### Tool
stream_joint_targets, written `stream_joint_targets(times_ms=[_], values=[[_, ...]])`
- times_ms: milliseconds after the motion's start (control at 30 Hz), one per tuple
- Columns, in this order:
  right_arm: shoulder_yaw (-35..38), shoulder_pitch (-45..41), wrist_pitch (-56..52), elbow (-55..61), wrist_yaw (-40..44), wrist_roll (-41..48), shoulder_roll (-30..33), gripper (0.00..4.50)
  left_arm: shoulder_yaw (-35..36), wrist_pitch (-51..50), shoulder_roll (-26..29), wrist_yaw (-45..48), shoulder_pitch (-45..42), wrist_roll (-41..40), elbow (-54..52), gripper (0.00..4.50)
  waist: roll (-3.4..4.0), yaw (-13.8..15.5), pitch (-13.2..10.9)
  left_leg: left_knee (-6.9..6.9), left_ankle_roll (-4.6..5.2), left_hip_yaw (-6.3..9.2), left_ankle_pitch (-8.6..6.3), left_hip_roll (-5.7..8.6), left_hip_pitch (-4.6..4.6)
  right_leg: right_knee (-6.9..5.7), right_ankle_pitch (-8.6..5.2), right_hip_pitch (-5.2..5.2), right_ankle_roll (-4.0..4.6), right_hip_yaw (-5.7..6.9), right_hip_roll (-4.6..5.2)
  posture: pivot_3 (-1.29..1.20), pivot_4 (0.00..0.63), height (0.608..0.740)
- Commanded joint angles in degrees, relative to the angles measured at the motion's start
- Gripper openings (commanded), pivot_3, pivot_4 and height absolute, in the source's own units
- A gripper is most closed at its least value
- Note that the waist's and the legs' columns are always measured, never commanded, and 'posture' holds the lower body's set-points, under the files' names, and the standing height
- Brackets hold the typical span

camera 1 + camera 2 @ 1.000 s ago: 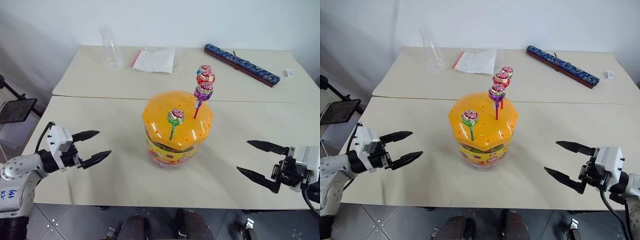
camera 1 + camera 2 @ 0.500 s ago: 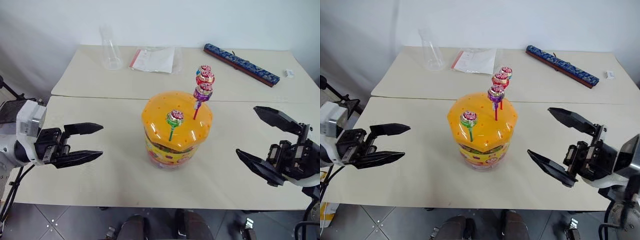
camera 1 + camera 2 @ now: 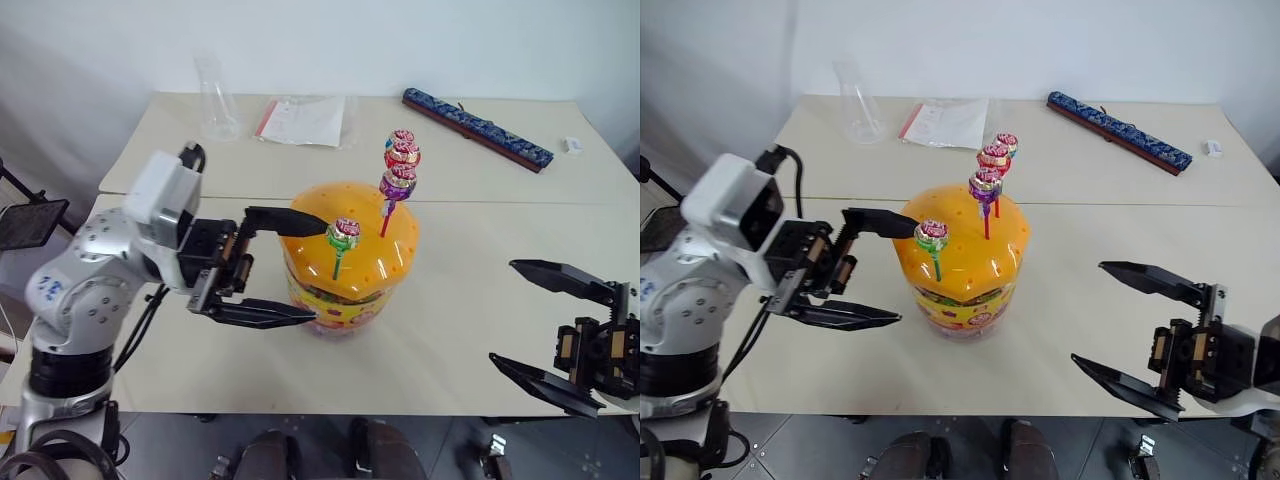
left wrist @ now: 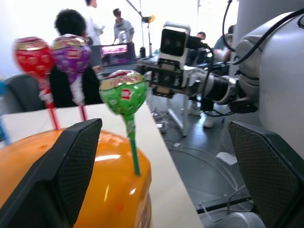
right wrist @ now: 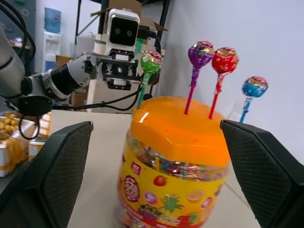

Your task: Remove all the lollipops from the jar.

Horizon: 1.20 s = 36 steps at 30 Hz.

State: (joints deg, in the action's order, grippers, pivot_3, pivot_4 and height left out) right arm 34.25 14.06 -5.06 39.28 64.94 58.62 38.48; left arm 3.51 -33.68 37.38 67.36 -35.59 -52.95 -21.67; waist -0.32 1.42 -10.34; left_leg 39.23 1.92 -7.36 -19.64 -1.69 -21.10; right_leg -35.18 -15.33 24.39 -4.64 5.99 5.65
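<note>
Green lollipop [image 3: 345, 234] stands just beyond open left pincer [image 3: 300, 265], on jar [image 3: 350, 280].

Glass flask [image 3: 218, 100], paper sheet [image 3: 305, 120], blue bar [image 3: 477, 129] on far table [image 3: 160, 150]

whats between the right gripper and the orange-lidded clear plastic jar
Only bare beige tabletop, seen in the right eye view, separates the open right gripper from the orange-lidded clear plastic jar.
</note>
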Motion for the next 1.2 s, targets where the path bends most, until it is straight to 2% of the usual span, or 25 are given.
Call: stream_joint_targets(times_ms=[33,100,200,333,533,600,633,733,900,933,1000,1067,1133,1200], values=[[1.5,0.8,1.5,1.8,-0.6,-0.5,-0.9,4.48,-1.6,2.6,-0.5,2.1,-1.2,3.1,1.9,4.50,0.00,0.0,0.0,0.00,0.00,-0.02,0.00,0.00,0.00,0.00,0.00,0.00,0.00,0.00,-0.01,0.00,0.150,0.740],[1.8,2.0,1.8,2.9,-1.8,-1.0,-1.8,4.48,-3.0,2.5,-1.3,2.4,-2.3,3.8,2.8,4.50,-0.01,0.1,0.0,0.00,0.00,-0.03,0.00,0.01,-0.01,0.02,0.00,0.00,0.00,0.00,-0.01,0.00,0.150,0.740],[2.5,5.2,2.6,4.7,-2.6,-2.3,-3.2,4.50,-4.5,1.9,-2.7,2.4,-4.3,4.5,4.3,3.91,-0.01,0.4,0.0,0.07,0.01,0.07,0.00,0.04,-0.07,0.06,0.00,-0.03,0.00,-0.01,0.01,0.00,0.150,0.740],[3.1,8.6,4.4,4.9,-2.7,-4.6,-4.9,4.50,-5.9,1.5,-2.0,3.6,-5.5,6.7,6.1,2.70,0.00,0.3,0.0,0.07,0.01,0.08,0.00,0.04,-0.07,0.07,0.00,-0.04,0.00,-0.03,0.00,0.00,0.150,0.740],[1.7,8.4,5.4,5.3,-5.2,-5.6,-5.9,4.50,-5.8,1.5,-2.9,3.1,-5.7,7.2,6.3,0.80,-0.01,0.1,0.0,0.10,0.01,0.05,0.01,0.02,-0.01,-0.01,0.00,-0.05,0.00,-0.07,-0.01,0.00,0.150,0.740],[0.5,6.7,5.0,5.7,-8.1,-4.5,-6.6,4.50,-4.6,-0.2,-3.8,1.7,-5.7,4.7,6.0,0.21,-0.01,0.1,0.0,0.12,0.01,0.07,0.01,0.02,-0.03,-0.01,0.00,-0.06,0.00,-0.08,0.00,0.00,0.150,0.740],[-0.2,5.9,4.7,5.7,-8.6,-4.4,-6.5,4.50,-2.7,-2.4,-5.2,-1.1,-6.3,1.3,6.1,0.08,-0.01,0.1,0.0,0.15,0.01,0.08,0.01,0.01,-0.04,-0.01,0.00,-0.05,0.00,-0.10,0.00,0.00,0.150,0.740],[-2.3,3.8,3.7,5.8,-9.8,-3.9,-5.8,4.50,2.7,-9.9,-6.7,-7.0,-7.8,-9.1,7.6,0.08,-0.03,0.0,0.0,0.27,0.02,0.18,0.01,-0.02,-0.12,-0.08,0.00,-0.05,0.00,-0.10,0.06,0.00,0.150,0.740],[-5.6,2.6,2.5,6.1,-8.1,-2.3,-4.4,4.50,10.8,-22.2,-4.9,-18.2,-11.5,-26.1,15.7,0.08,-0.03,0.0,0.0,0.36,0.01,0.36,0.00,-0.04,-0.12,-0.30,-0.01,-0.05,0.00,-0.06,0.07,0.00,0.150,0.740],[-6.8,1.6,2.5,6.0,-7.3,-2.8,-4.0,4.50,12.6,-23.0,-4.3,-20.1,-11.5,-27.0,18.0,0.08,-0.03,0.0,0.0,0.36,0.01,0.37,0.00,-0.03,-0.12,-0.31,-0.01,-0.05,0.00,-0.06,0.08,0.00,0.150,0.740],[-8.9,-0.5,2.7,5.5,-4.8,-3.8,-2.8,4.50,14.0,-22.2,-1.4,-20.5,-9.2,-22.5,20.3,0.08,-0.03,-0.1,0.0,0.38,0.01,0.38,0.00,-0.02,-0.11,-0.31,-0.01,-0.06,-0.01,-0.05,0.10,0.00,0.150,0.740],[-10.2,-1.5,2.8,4.8,-1.9,-4.0,-1.4,4.50,11.9,-19.8,4.5,-17.6,-5.0,-13.6,20.2,0.08,-0.01,-0.3,0.0,0.37,0.01,0.34,0.00,0.00,-0.09,-0.30,-0.01,-0.06,-0.01,-0.06,0.07,0.00,0.150,0.740],[-12.4,-3.6,2.2,2.2,0.9,-4.9,0.1,4.50,9.9,-16.6,11.3,-18.1,2.5,-3.6,21.0,0.08,-0.01,-0.9,0.0,0.29,-0.04,0.30,-0.02,-0.04,-0.04,-0.34,-0.09,-0.02,0.05,-0.04,-0.03,0.00,0.150,0.740],[-14.4,-5.3,2.6,-1.1,4.2,-6.4,1.1,4.50,9.9,-15.8,16.4,-20.4,10.8,2.7,19.9,0.08,-0.04,-1.1,0.0,0.16,-0.11,0.23,-0.05,-0.06,0.03,-0.34,-0.14,0.02,0.10,-0.02,-0.08,0.00,0.150,0.740]])
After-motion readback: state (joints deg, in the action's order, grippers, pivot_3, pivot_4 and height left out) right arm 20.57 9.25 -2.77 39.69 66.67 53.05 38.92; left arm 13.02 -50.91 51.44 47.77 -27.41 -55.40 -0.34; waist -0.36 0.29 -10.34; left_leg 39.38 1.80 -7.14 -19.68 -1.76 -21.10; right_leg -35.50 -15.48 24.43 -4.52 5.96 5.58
